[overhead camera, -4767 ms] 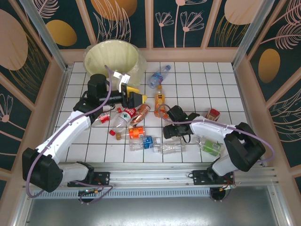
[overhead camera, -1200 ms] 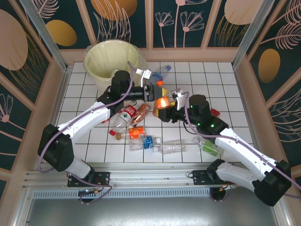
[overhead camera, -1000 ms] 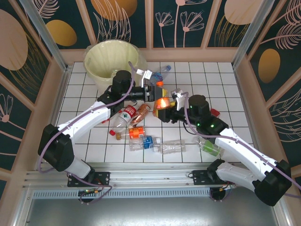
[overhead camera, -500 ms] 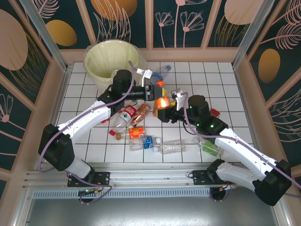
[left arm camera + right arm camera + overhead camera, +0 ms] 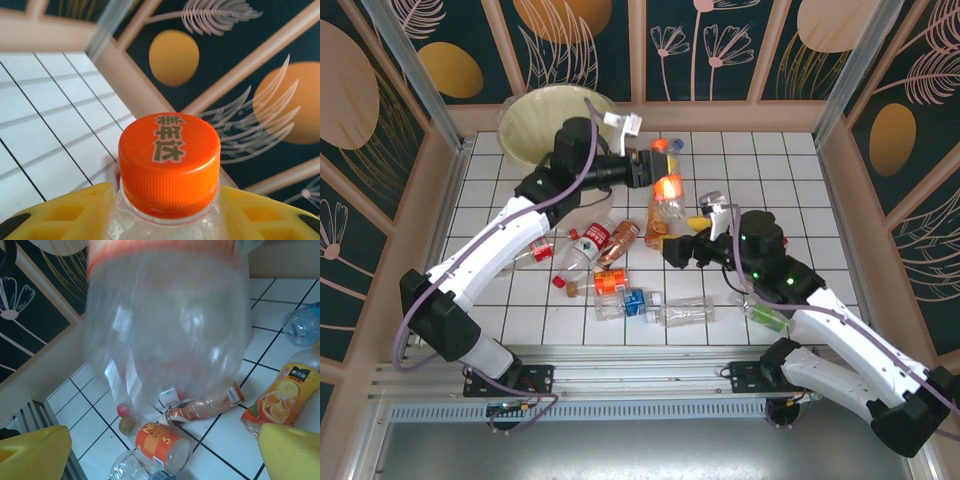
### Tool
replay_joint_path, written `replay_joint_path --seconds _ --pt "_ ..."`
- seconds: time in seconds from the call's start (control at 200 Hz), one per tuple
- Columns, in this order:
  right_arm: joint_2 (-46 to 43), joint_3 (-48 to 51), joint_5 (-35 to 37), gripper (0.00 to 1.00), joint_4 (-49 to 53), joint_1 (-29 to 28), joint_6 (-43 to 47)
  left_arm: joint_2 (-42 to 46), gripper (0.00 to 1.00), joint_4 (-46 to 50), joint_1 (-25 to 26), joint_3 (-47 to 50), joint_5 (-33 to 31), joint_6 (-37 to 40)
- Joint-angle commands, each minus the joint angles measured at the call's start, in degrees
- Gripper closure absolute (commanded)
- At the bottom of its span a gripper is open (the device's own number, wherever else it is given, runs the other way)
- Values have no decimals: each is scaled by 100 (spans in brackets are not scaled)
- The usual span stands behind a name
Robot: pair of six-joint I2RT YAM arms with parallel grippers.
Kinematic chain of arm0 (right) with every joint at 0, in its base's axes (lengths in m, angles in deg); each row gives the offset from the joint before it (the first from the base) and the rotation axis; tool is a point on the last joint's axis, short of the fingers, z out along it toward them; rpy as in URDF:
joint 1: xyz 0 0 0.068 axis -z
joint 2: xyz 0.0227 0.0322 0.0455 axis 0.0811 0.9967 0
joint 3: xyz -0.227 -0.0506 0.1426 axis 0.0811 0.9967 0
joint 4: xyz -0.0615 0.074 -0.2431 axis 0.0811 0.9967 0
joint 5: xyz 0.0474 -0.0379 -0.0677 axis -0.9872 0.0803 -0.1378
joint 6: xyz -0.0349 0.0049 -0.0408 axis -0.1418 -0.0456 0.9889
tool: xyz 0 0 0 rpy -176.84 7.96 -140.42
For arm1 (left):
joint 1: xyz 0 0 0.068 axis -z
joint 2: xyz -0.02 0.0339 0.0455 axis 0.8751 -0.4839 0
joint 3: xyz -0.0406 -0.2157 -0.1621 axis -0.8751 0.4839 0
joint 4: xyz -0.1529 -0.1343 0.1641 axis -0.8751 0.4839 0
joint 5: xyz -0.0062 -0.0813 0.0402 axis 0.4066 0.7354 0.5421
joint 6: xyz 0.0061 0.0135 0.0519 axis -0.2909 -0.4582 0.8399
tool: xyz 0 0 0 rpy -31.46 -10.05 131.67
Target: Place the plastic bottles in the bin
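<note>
orange-capped clear bottle aloft near the cream bin, other bottles lying scattered below.

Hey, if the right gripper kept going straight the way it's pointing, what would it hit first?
Most likely the clear bottle held by the left gripper. Its base sits right ahead of the open right gripper, though depth is unclear.

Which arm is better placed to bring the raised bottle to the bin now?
Left. The left gripper is shut on the bottle just under its orange cap, near the bin. The right gripper stands open, apart from the bottle.
</note>
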Motion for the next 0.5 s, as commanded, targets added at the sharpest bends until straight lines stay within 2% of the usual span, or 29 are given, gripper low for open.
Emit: replay_joint_path --seconds 0.0,0.275,0.495 --pt "-401 69 171 3 216 5 62 -265 55 1211 -197 -978 -962 681" --pt "-696 70 211 4 225 6 62 -969 55 2896 -668 -3155 -3017 1650" --pt "-654 89 194 4 142 -3 34 -1169 55 3052 -976 -3410 -4666 2303"
